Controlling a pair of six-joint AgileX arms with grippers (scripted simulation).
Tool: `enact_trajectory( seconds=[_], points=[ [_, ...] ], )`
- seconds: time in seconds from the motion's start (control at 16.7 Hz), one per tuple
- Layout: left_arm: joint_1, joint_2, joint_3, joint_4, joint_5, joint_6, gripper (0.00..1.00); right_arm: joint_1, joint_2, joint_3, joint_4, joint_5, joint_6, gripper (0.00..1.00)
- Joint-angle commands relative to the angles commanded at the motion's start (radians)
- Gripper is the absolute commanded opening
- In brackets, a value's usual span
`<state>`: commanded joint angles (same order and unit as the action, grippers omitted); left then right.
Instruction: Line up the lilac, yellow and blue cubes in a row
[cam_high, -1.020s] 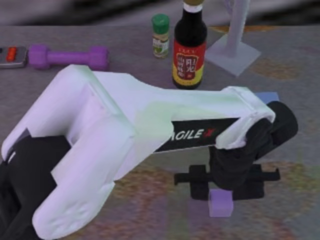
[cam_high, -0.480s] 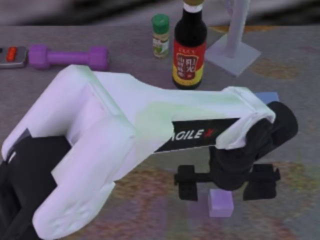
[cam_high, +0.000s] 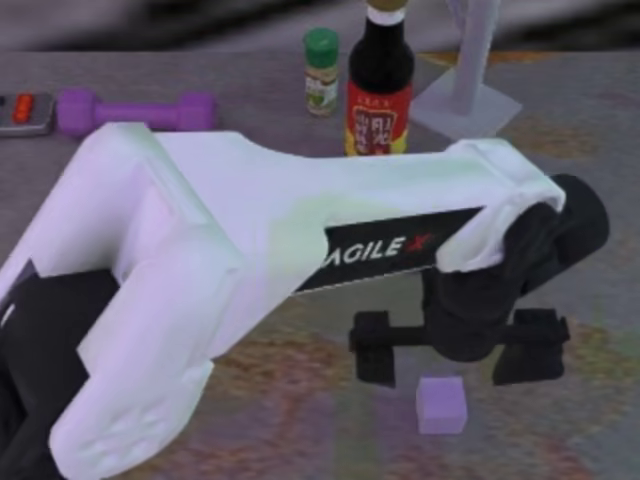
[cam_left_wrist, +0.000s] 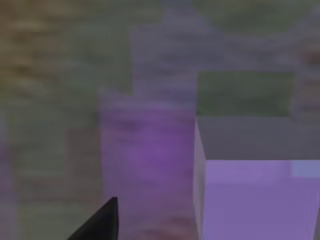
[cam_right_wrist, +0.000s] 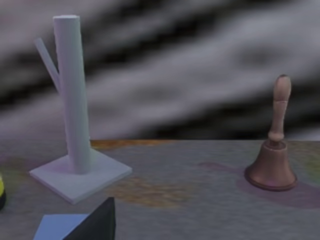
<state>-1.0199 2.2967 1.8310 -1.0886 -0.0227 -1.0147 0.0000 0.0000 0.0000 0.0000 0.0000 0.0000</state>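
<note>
White and bulky, my left AgileX arm (cam_high: 250, 260) reaches from the table's left side across the mottled grey-brown table (cam_high: 600, 150) toward the near right. Its black left gripper (cam_high: 460, 347) hangs with fingers spread wide, one finger (cam_high: 372, 347) to the left and the other to the right, above the small pale lilac matte cube (cam_high: 441, 405), which sits free on the table just nearer the camera than the fingers, not held. The left wrist view shows that cube close up, standing flat. In the right wrist view a corner of the soft blue cube (cam_right_wrist: 57, 226) shows near a white post on a square base (cam_right_wrist: 75, 110) and a brown bell with a wooden handle (cam_right_wrist: 272, 155); whether the right gripper is spread or closed I cannot tell. At the far side stand a dark soy-sauce bottle with a red label (cam_high: 380, 90), a small green-capped spice jar (cam_high: 321, 70) and a purple dumbbell (cam_high: 130, 110).
</note>
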Motion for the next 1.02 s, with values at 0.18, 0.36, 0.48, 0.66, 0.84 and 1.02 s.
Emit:
enact_trajectory(
  seconds=[0.18,0.36,0.48,0.66,0.84,1.02],
  points=[
    [0.007,-0.033,0.066,-0.1,0.0,-0.002,1.0,0.0,0.0,0.0,0.0,0.0,0.0,1.0],
    [0.009,-0.042,0.08,-0.116,0.0,-0.001,1.0,0.0,0.0,0.0,0.0,0.0,0.0,1.0],
    [0.003,-0.038,0.077,-0.113,0.0,-0.001,1.0,0.0,0.0,0.0,0.0,0.0,0.0,1.0],
    [0.038,-0.042,0.069,-0.11,0.001,0.034,1.0,0.0,0.0,0.0,0.0,0.0,0.0,1.0],
    [0.161,-0.057,0.039,-0.099,0.004,0.157,1.0,0.0,0.0,0.0,0.0,0.0,0.0,1.0],
    [0.364,-0.08,-0.01,-0.084,0.009,0.364,1.0,0.0,0.0,0.0,0.0,0.0,0.0,1.0]
  ],
)
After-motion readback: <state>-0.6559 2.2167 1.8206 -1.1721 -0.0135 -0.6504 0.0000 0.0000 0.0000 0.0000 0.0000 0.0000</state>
